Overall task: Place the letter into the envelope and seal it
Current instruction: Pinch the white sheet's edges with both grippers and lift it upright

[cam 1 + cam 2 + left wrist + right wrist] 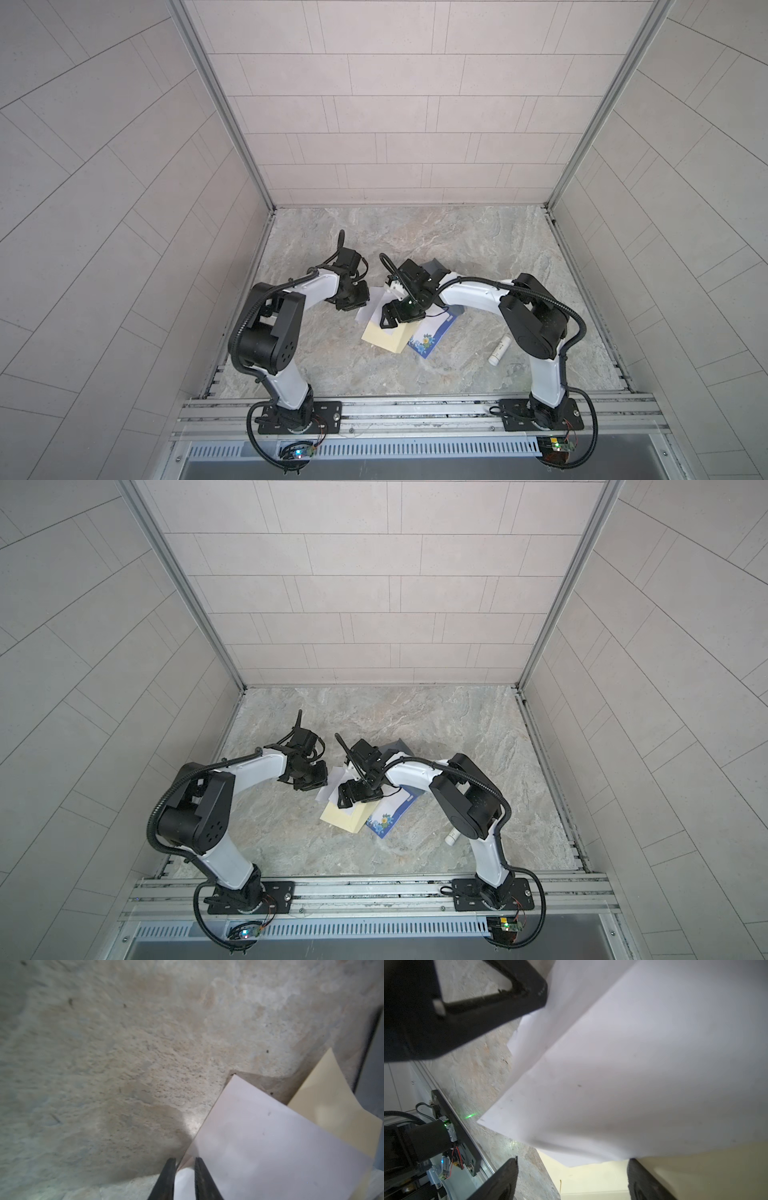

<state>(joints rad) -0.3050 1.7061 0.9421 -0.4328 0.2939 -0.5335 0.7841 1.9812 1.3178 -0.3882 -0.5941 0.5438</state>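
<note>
Left gripper narrow astride letter corner (grip unclear); right gripper wide open.

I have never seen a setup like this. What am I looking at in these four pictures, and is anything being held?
Two white-and-black robot arms, the left arm and the right arm, are bolted to a rail at the near edge of a marble-patterned tabletop. The two top views come from two separate cameras overhead; the two wrist views come from a camera on each wrist, looking along its gripper. On the tabletop lie a white sheet of paper, partly over a cream envelope, a blue flowered card beside them, and a small white tube apart. The left gripper has its jaws narrow around the sheet's edge; whether they pinch it is unclear. The right gripper is wide open over sheet and envelope, holding nothing.
</note>
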